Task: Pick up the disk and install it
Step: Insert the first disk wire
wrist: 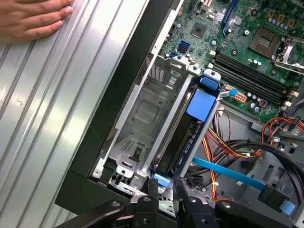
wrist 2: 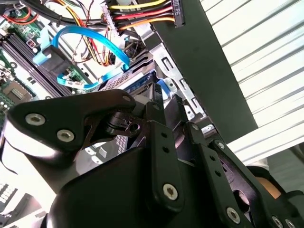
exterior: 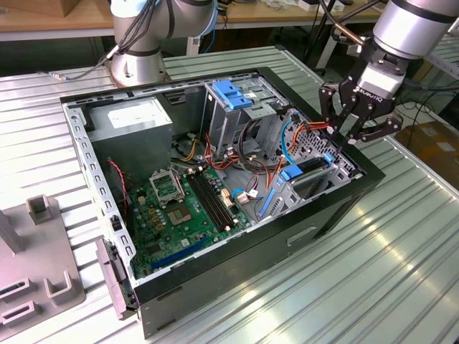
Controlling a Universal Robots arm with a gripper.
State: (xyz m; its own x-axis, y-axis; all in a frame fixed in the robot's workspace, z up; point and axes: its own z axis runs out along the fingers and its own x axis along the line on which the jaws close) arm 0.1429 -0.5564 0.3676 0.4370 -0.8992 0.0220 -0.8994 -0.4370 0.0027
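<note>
One open computer case (exterior: 337, 208) lies on the ribbed table (exterior: 401, 272). The one disk (wrist: 187, 137) stands on edge in its drive bay (wrist: 142, 114) at the exterior view's right, so the pick-up looks done and only final seating seems left. The single gripper (wrist: 165, 187) appears to be empty, just above the disk's light-blue rail end, and one person's hand (wrist: 31, 19) rests on the table.

Bright overhead light; glare streaks the ribbed metal table (exterior: 401, 244)

Silver arm (exterior: 414, 30), blk gripper (exterior: 347, 135), prob. hex screws (wrist 2: 170, 191)
</note>
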